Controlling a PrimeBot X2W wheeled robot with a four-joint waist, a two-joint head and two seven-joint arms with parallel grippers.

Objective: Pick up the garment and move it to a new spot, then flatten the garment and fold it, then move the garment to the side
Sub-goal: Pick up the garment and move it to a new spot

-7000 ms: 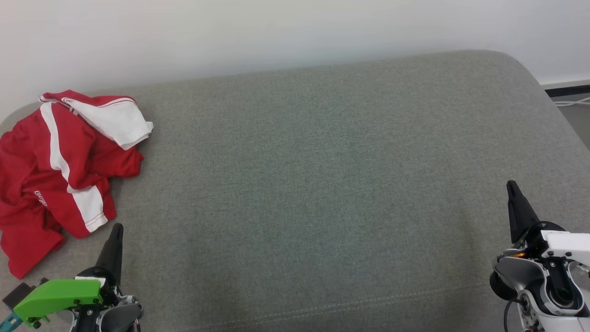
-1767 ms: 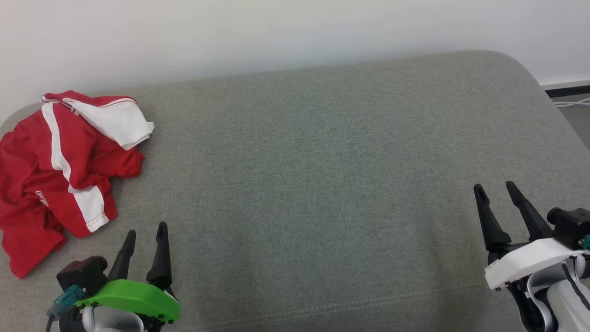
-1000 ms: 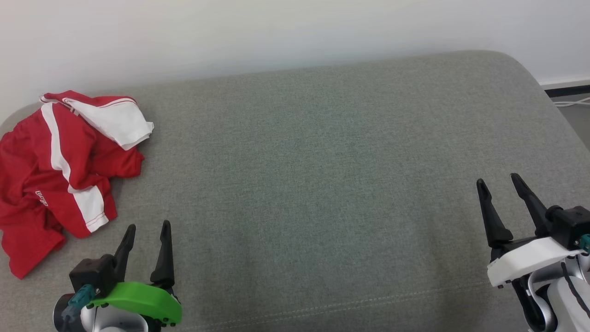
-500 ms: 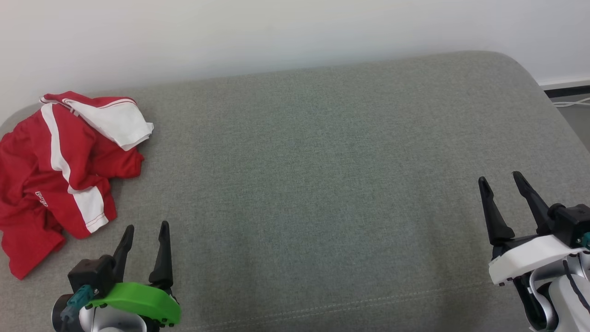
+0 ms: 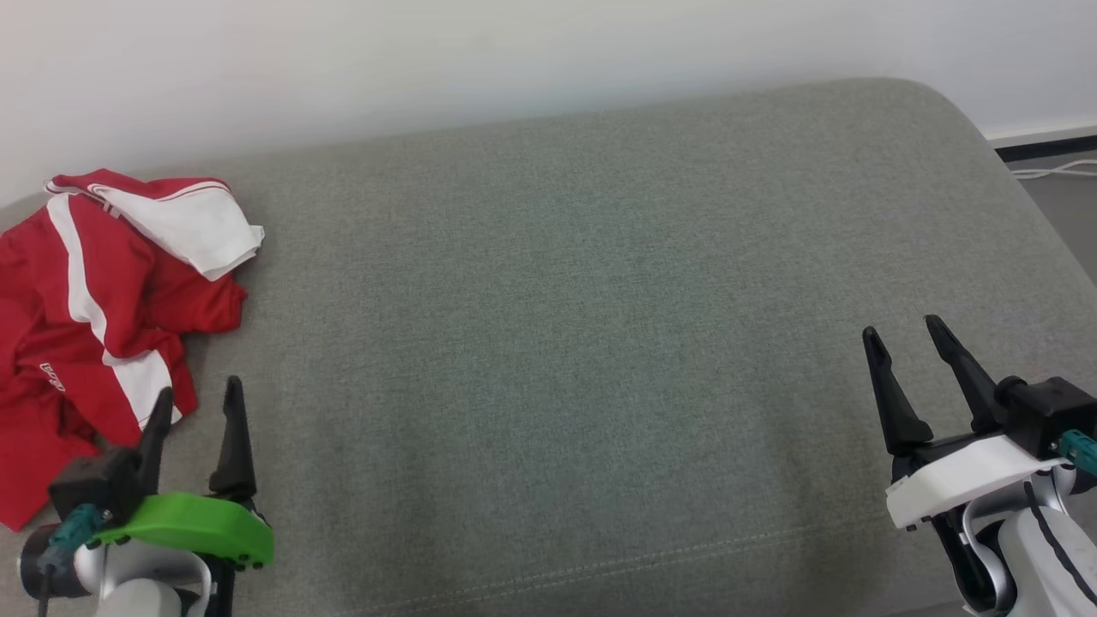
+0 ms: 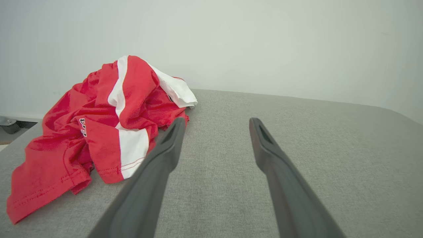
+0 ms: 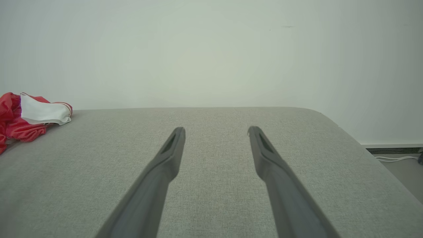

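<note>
Head view shows the left tool [image 5: 198, 386] has slid up beside the garment [image 5: 163, 291], wide open and empty like the right tool [image 5: 901, 325], ready to grab.

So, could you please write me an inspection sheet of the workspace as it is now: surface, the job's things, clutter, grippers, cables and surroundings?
Surface: grey fabric cushion, wide, rounded at the far right corner.
Job's things: red and white garment, crumpled in a heap at the cushion's far left, not flattened or folded.
Clutter: nothing seen.
Grippers: left gripper open, close beside the garment, holding nothing; right gripper open above bare cushion at the right, holding nothing.
Cables: white cable lying beyond the cushion's right end.
Surroundings: plain white wall behind the cushion; dark skirting strip at its foot.
</note>
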